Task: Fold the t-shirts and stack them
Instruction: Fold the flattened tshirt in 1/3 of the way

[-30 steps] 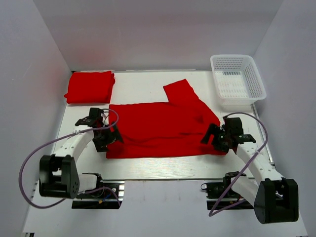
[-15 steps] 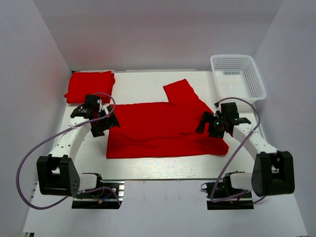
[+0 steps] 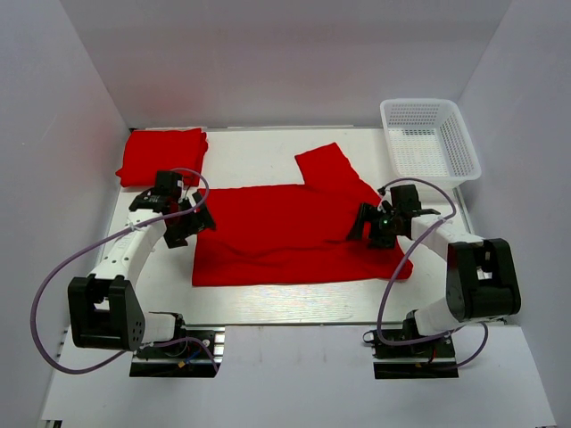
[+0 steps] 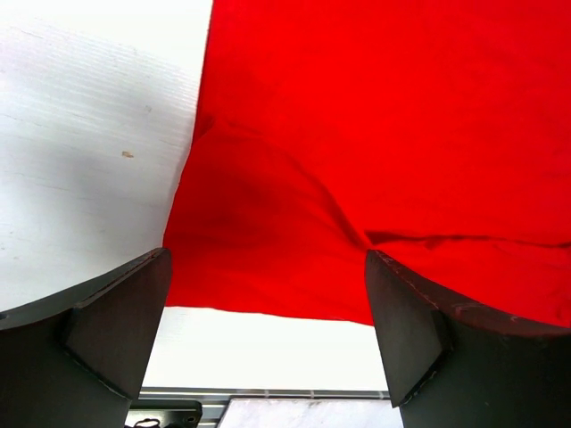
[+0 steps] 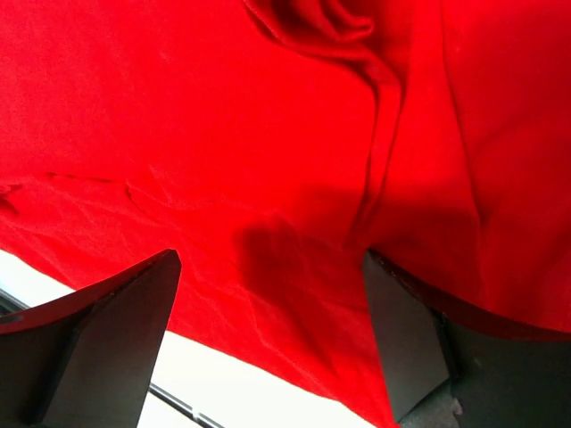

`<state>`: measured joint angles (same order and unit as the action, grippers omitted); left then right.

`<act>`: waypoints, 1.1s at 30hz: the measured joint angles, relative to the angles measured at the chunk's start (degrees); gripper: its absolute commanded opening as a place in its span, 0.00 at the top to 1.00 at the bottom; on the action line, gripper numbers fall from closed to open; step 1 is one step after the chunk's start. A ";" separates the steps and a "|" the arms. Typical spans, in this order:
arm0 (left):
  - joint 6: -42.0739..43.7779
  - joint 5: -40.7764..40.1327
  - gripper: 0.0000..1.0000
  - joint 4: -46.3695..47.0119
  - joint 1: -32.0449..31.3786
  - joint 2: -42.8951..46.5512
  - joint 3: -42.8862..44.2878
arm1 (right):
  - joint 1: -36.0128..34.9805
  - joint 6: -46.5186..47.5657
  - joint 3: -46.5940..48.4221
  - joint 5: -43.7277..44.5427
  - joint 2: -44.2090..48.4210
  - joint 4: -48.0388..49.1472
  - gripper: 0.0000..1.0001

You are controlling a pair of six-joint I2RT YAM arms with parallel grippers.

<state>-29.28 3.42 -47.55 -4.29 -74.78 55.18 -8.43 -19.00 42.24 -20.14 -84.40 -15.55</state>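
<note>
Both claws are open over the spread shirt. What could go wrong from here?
The left claw straddles the left edge of the spread shirt, half over bare table; closing could miss the cloth or take one layer.
The right claw hangs over creased fabric; it might pinch a wrinkle and skew the fold.
One sleeve juts toward the far side and may stay out of the fold.
</note>
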 measured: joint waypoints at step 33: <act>-0.57 -0.63 0.00 0.83 0.00 -0.98 -2.32 | 0.00 -0.07 5.99 4.46 -6.10 -0.85 1.00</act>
<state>-29.85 2.79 -46.72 -4.29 -75.77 52.86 -8.43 -19.07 48.23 -15.68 -90.50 -16.40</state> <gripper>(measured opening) 0.989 0.007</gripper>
